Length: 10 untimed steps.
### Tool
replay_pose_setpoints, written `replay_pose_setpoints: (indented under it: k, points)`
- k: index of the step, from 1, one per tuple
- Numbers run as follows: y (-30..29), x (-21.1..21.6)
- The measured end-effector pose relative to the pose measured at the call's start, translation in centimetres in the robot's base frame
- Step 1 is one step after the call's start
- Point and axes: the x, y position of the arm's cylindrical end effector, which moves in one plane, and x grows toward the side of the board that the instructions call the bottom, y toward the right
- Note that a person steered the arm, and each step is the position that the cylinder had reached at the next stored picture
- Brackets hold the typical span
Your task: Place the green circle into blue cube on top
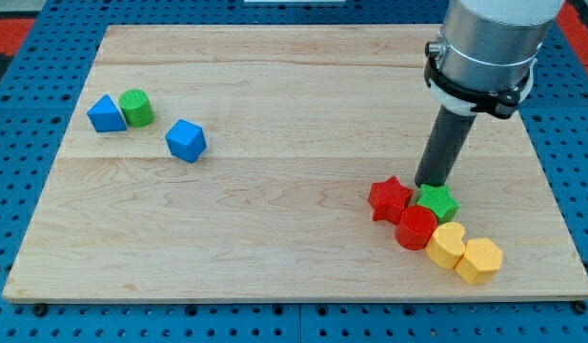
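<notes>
The green circle (136, 108) sits at the view's upper left, touching a blue triangle-like block (106, 114) on its left. The blue cube (186, 140) lies a short way to the lower right of the green circle, apart from it. My tip (432, 184) is far off at the view's right, right behind the green star (436, 201) and next to the red star (390, 198).
A cluster at the lower right holds the red star, green star, a red cylinder (415, 229), a yellow heart (447, 245) and a yellow hexagon (478, 260). The wooden board (294, 191) lies on a blue pegboard.
</notes>
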Motion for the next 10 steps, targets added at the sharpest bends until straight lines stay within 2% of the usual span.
replay_pose_setpoints:
  k: [1, 3, 5, 6, 8, 10]
  points:
    - [-0.9, -5.5]
    - [-18.8, -8.6]
    - [-33.2, -18.4]
    - [-40.5, -18.5]
    - [-41.1, -14.9]
    - [-34.1, -10.5]
